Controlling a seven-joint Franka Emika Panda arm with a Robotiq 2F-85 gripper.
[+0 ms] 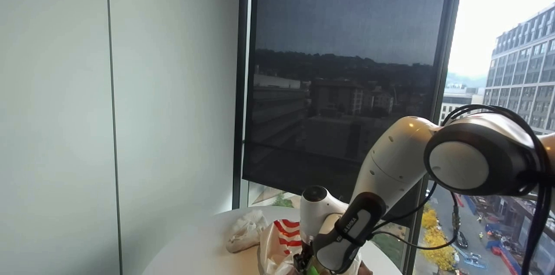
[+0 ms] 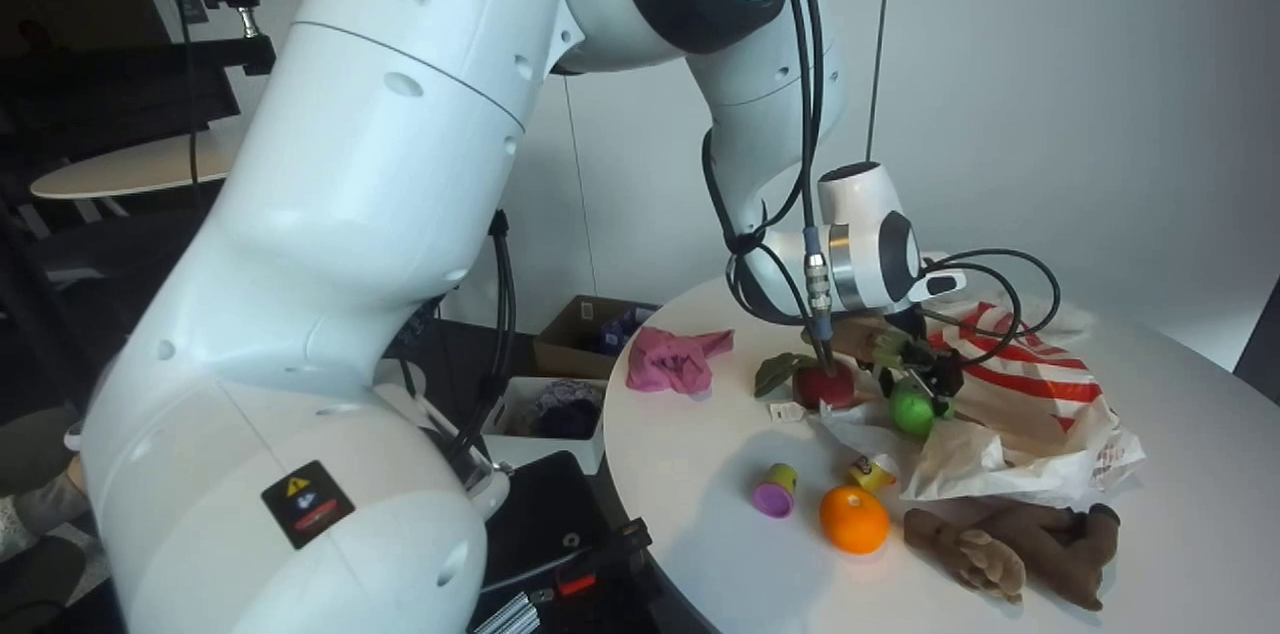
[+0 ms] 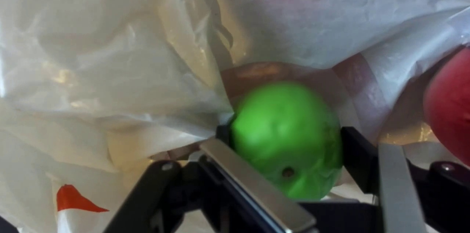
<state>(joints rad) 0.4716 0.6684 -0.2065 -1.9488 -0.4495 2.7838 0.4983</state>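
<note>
My gripper (image 3: 288,139) has its two dark fingertips against opposite sides of a round green fruit (image 3: 286,115) with a small dark hole, gripping it. A crumpled white plastic bag (image 3: 110,60) with red stripes spreads behind and beside the fruit in the wrist view. In an exterior view the green fruit (image 2: 912,409) hangs low at the near edge of the bag (image 2: 1020,464); whether it touches the bag or table is unclear. A red fruit (image 2: 824,384) with a dark green leaf lies beside it. In an exterior view the arm mostly hides the gripper (image 1: 305,262).
On the round white table (image 2: 700,474) lie a pink cloth (image 2: 675,359), a purple-lidded tub (image 2: 774,496), a yellow tub (image 2: 870,474), an orange (image 2: 854,519) and brown plush-like pieces (image 2: 1060,549). A crumpled white item (image 1: 247,231) sits beside the bag.
</note>
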